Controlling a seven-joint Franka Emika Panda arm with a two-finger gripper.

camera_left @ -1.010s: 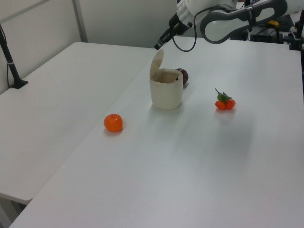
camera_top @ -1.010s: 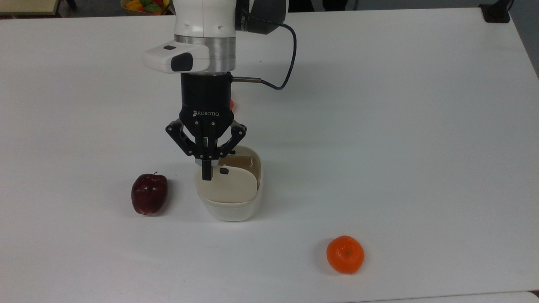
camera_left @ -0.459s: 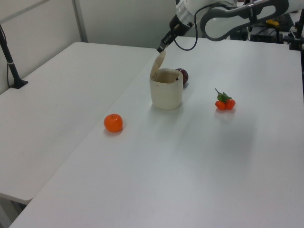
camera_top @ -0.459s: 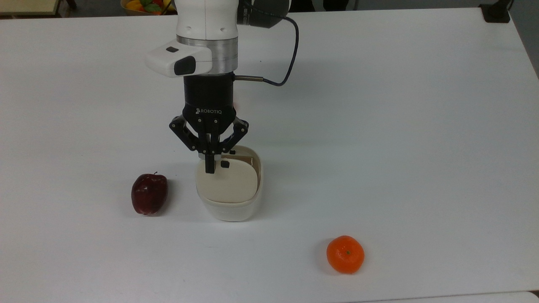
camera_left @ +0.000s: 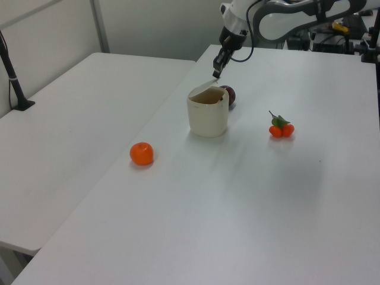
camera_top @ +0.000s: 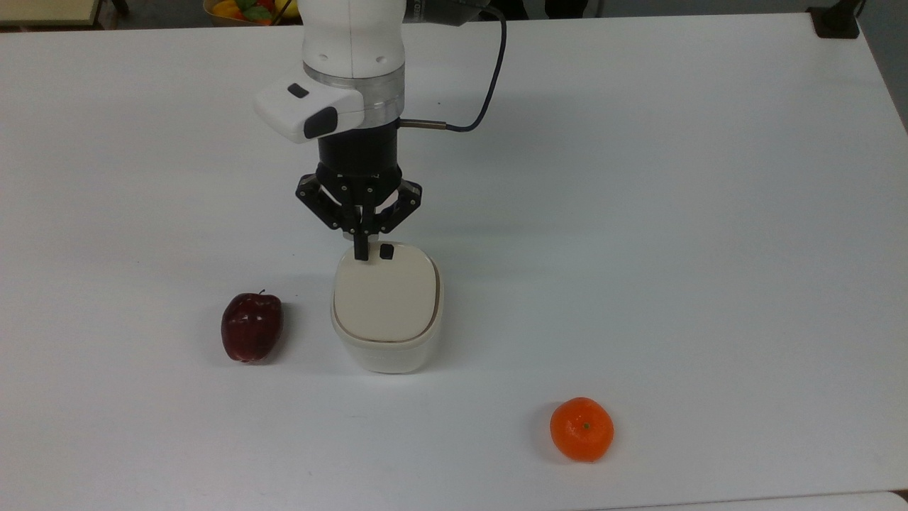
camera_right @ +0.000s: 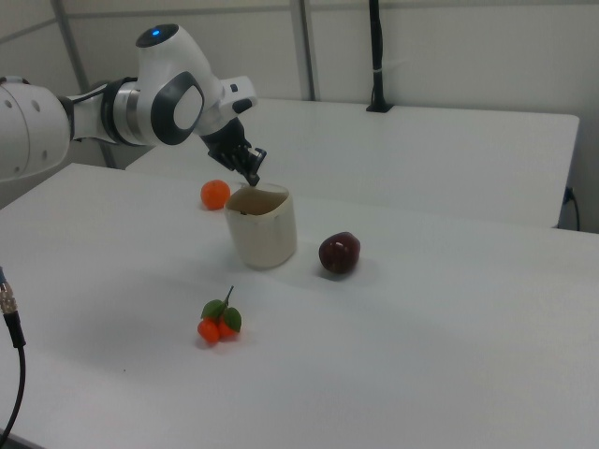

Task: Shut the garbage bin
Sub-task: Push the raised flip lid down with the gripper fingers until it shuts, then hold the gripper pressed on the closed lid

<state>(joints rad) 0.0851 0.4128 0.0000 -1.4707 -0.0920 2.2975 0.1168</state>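
Bin (camera_top: 386,312) sits on the worktop (camera_top: 674,213) just beside the apple (camera_top: 251,327), its lid (camera_top: 384,298) pushed partway down but still tilted, with a wide gap at the free edge, with the pincer (camera_top: 361,254), fingers together, pressing beside the lid's button (camera_top: 386,250); the last press remains.

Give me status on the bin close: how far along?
Mostly done: the lid is swung down over the garbage bin. In hand: the gripper, fingers shut, presses the lid's edge beside the small black button. Left: the left view shows the lid tilted, with a gap above the rim, so it isn't seated yet. A final push down probably finishes it.
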